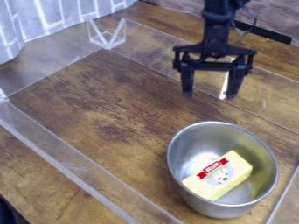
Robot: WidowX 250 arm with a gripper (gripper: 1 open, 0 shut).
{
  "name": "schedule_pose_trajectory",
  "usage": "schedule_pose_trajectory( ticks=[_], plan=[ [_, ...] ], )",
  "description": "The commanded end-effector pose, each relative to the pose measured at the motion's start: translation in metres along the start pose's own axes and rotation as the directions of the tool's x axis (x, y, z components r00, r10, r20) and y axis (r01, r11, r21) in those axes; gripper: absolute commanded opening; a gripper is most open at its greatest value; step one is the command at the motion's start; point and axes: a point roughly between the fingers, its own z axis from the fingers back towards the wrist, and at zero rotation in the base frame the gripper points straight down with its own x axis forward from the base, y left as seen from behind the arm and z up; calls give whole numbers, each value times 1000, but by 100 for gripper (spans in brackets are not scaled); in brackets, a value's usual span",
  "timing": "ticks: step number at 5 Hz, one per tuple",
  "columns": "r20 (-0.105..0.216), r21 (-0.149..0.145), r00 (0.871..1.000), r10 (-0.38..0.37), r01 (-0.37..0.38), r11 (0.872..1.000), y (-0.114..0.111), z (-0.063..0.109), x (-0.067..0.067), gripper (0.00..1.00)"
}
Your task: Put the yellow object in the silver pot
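The black arm descends from the far edge of the tabletop point(105, 122), wrist vertical, tool point(212, 86) pointing straight down. Its two fingers are spread wide with nothing between them, tips hanging just above the wood. The silver pot point(187, 147) stands toward the near right corner, apart from the tool and nearer the camera. The yellow object point(219, 175) lies inside the pot, red-and-white label up, resting tilted against the pot's bottom. Clear plastic walls point(52, 144) border the work area; a small clear bracket point(107, 33) stands at the far left.
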Motion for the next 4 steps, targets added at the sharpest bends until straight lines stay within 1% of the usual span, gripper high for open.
schedule_pose_trajectory(
  ticks=[1,2,3,4],
  plan=[
    [96,-56,995,15,-10,998,-7,25,-19,100],
    [92,-48,996,13,-9,999,-6,3,-32,100],
    [86,-38,996,2,2,999,-4,-19,-40,100],
    [83,-29,996,41,-39,999,-5,-29,-42,100]
  ],
)
